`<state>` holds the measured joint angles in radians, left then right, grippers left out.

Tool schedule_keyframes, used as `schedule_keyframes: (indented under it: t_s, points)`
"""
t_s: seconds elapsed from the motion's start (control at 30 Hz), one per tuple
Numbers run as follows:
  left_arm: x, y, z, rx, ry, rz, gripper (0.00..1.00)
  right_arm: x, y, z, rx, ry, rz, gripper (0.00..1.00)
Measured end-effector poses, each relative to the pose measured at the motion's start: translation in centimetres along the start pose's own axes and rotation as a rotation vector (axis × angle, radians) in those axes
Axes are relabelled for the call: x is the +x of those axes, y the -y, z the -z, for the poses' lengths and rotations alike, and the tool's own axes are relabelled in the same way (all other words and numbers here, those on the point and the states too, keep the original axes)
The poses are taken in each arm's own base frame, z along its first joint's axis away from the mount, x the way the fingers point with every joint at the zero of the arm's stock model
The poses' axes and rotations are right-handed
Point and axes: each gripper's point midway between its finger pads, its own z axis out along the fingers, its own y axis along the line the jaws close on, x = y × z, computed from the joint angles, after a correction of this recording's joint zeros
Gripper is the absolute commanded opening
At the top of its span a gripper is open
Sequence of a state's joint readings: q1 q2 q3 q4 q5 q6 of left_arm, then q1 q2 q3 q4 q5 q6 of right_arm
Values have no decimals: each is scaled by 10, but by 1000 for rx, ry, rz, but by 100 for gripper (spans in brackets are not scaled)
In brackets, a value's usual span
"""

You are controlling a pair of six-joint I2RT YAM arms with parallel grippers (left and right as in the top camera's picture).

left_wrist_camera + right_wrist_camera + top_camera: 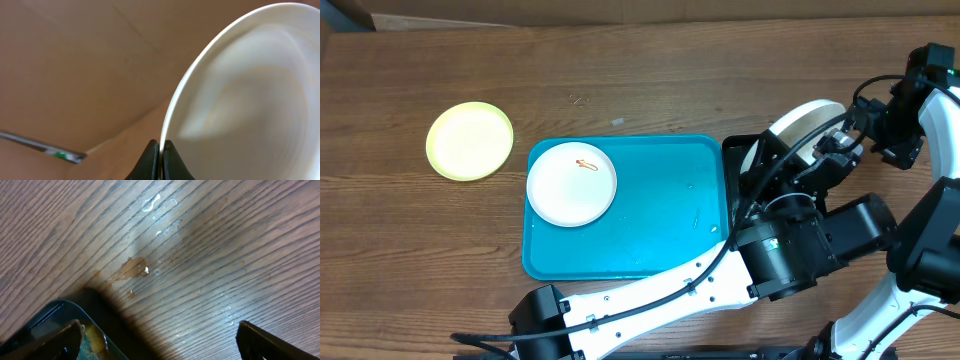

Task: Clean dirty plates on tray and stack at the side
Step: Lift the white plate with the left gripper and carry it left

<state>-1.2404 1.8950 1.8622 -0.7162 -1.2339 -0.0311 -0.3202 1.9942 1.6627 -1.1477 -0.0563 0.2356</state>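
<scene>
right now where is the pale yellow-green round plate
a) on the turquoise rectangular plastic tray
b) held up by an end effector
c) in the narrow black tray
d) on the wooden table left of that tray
d: the pale yellow-green round plate lies flat on the wooden table, left of the turquoise rectangular plastic tray and apart from its rim.

A robot lab bench is indicated: 2 robot arms are mounted at a wood-grain table, with cardboard along its far edge.
</scene>
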Motion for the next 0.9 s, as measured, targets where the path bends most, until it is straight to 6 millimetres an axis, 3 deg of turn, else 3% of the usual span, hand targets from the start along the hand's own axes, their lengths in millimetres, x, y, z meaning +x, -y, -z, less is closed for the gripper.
schedule_keyframes:
  t_s: [0.2, 0.43, 0.57, 0.67, 0.77, 0.9]
  points:
    - [1, -3, -2, -11, -6, -32, 4, 0, 0, 0, 0, -1, 0, 100]
    - [41, 51, -10, 376, -179, 31, 4, 0, 0, 0, 0, -1, 0, 100]
    - [63, 58, -32, 521, -333, 183, 4, 0, 0, 0, -2, -1, 0, 100]
    - [84, 42, -65, 572, -459, 306, 4, 0, -1, 0, -6, -2, 0, 100]
    - [115, 9, -107, 583, -599, 450, 4, 0, -1, 0, -7, -2, 0, 100]
    - [177, -64, -161, 523, -798, 689, 4, 0, -1, 0, -7, -2, 0, 100]
